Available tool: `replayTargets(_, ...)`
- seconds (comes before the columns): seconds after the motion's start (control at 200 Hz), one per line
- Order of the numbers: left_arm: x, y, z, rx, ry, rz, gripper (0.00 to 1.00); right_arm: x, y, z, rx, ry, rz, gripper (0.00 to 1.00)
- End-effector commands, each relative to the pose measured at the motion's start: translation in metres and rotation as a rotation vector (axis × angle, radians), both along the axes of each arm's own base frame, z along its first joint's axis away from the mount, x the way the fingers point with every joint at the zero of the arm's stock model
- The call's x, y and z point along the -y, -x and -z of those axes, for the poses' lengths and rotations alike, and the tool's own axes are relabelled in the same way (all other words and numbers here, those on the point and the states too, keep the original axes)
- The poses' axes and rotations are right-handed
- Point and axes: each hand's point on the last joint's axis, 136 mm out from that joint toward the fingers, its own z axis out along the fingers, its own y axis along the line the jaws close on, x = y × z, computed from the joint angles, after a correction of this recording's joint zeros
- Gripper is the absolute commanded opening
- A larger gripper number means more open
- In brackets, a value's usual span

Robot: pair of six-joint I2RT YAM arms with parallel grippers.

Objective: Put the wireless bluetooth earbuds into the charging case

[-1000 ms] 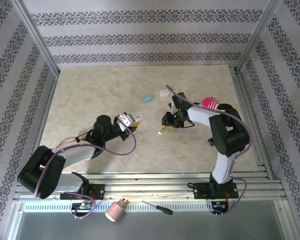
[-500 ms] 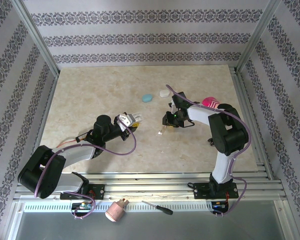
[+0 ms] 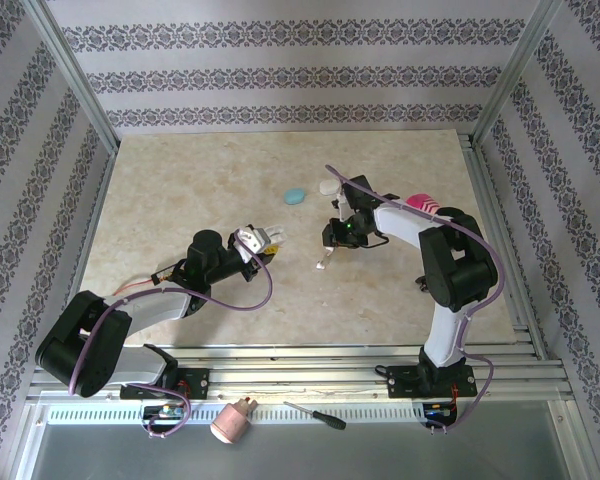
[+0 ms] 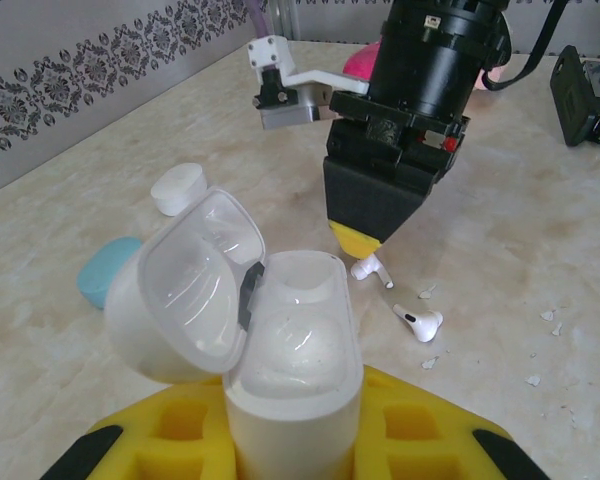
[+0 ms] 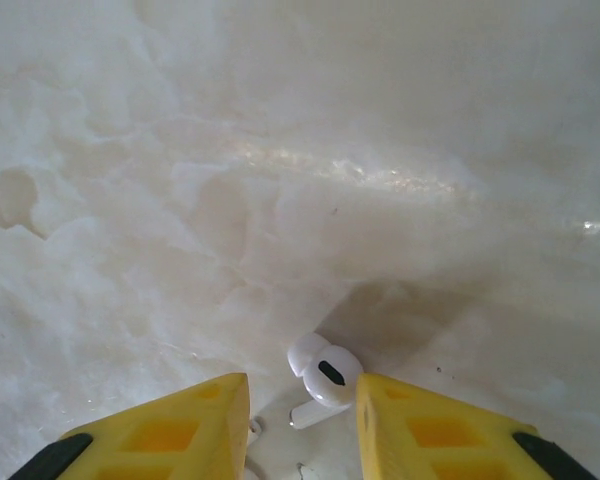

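White plastic on pale marble. Pinching the charging case [image 4: 290, 370] upright in the left gripper [image 3: 264, 240], pads pressed against its lower body, lid swung back and wells facing up; presumably to offer a steady, open target. Just beyond the case, hanging low with the right gripper [image 5: 300, 400], yellow fingers spread to either side of one earbud [image 5: 323, 378] lying on the table [image 5: 280, 150], not yet clamped. Straddling it that way probably to close on the body without rolling it. Beyond the case and to its right, a second earbud [image 4: 418, 322] lying loose. Left of the case, a pale blue case [image 4: 105, 272]; beyond that, a small white one [image 4: 177, 188].
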Motion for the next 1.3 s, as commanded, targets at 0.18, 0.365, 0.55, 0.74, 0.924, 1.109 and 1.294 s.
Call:
replayTargets(0.18, 0.003, -0.005, -0.018, 0.034, 0.045, 0.012, 0.01, -0.002, 0.0, 0.009, -0.028, 0.029, -0.066, 0.34)
replayTargets(0.365, 0.002, -0.005, -0.018, 0.034, 0.047, 0.01, 0.01, -0.001, -0.003, 0.016, -0.039, 0.034, -0.07, 0.34)
replayTargets(0.55, 0.002, -0.005, -0.018, 0.035, 0.046, 0.008, 0.01, 0.0, -0.002, 0.021, -0.055, 0.028, -0.072, 0.32)
replayTargets(0.74, 0.002, -0.006, -0.017, 0.033, 0.046, 0.007, 0.01, 0.0, 0.001, 0.027, -0.075, 0.025, -0.069, 0.29)
replayTargets(0.924, 0.002, -0.006, -0.017, 0.034, 0.047, 0.007, 0.01, -0.003, 0.004, 0.022, -0.071, -0.006, -0.069, 0.29)
replayTargets(1.109, 0.003, -0.007, -0.018, 0.035, 0.051, 0.01, 0.01, -0.006, 0.009, 0.019, -0.063, -0.041, -0.067, 0.28)
replayTargets(1.294, 0.004, -0.007, -0.02, 0.034, 0.059, 0.015, 0.01, -0.002, 0.009, 0.027, -0.071, -0.022, -0.059, 0.24)
